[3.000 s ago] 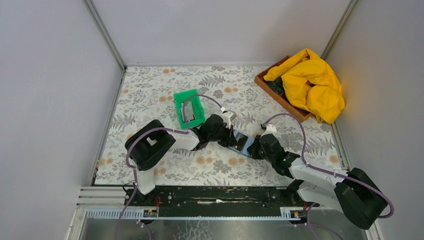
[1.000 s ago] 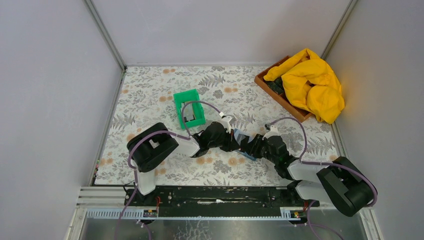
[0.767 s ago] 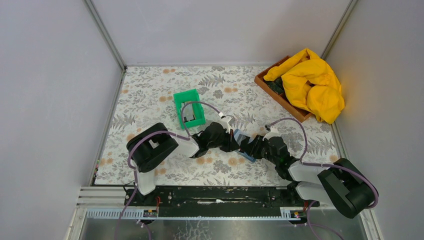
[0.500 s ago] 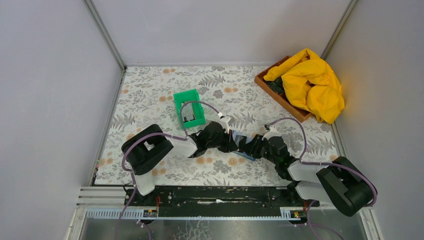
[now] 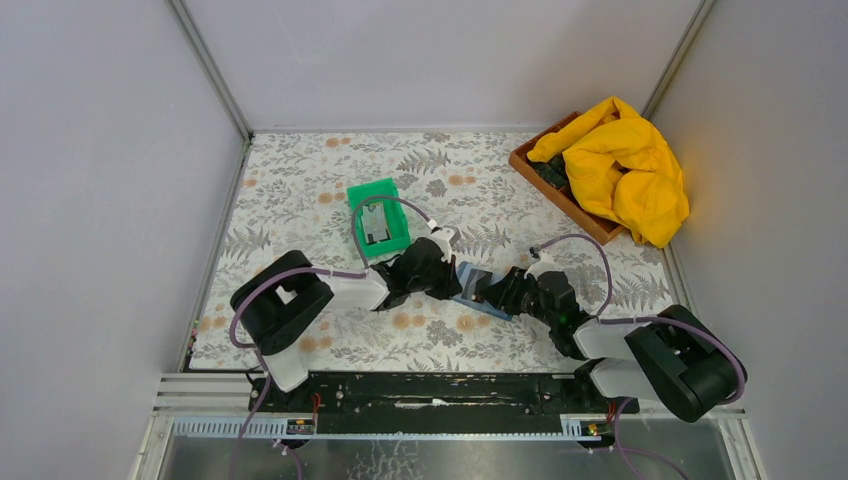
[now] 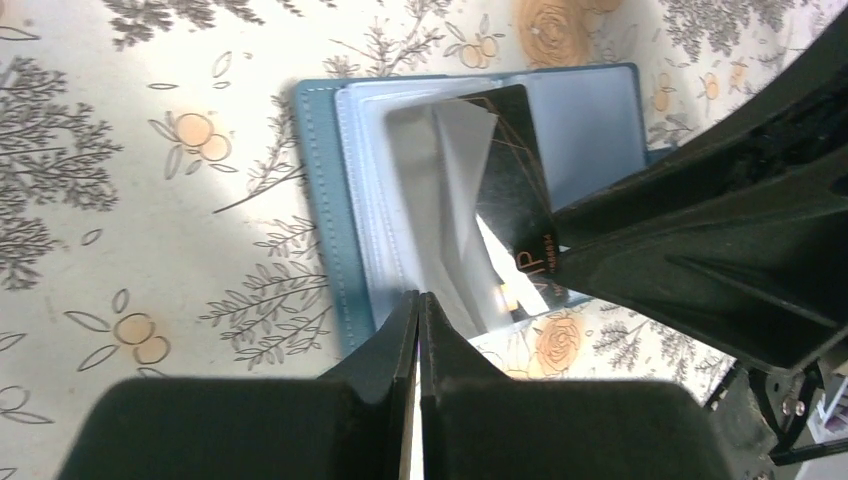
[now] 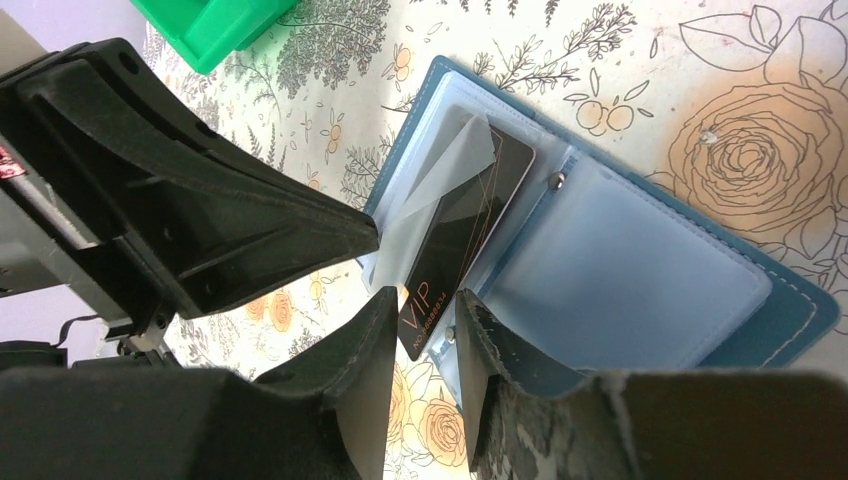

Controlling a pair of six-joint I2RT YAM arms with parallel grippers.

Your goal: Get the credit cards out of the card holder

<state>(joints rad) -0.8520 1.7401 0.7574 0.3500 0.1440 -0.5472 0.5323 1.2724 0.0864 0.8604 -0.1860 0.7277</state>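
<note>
Slanting lengthwise, credit card (image 7: 462, 240) points into right gripper (image 7: 428, 296), jaws spread; left gripper (image 6: 418, 300) closed.

Left arm (image 5: 350, 287) drew back, uncovering the card holder (image 5: 479, 286).

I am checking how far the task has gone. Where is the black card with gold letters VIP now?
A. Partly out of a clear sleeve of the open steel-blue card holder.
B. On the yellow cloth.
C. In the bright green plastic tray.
A: the black card with gold VIP letters lies half under a clear sleeve of the open steel-blue card holder, its lettered end poking out.
</note>
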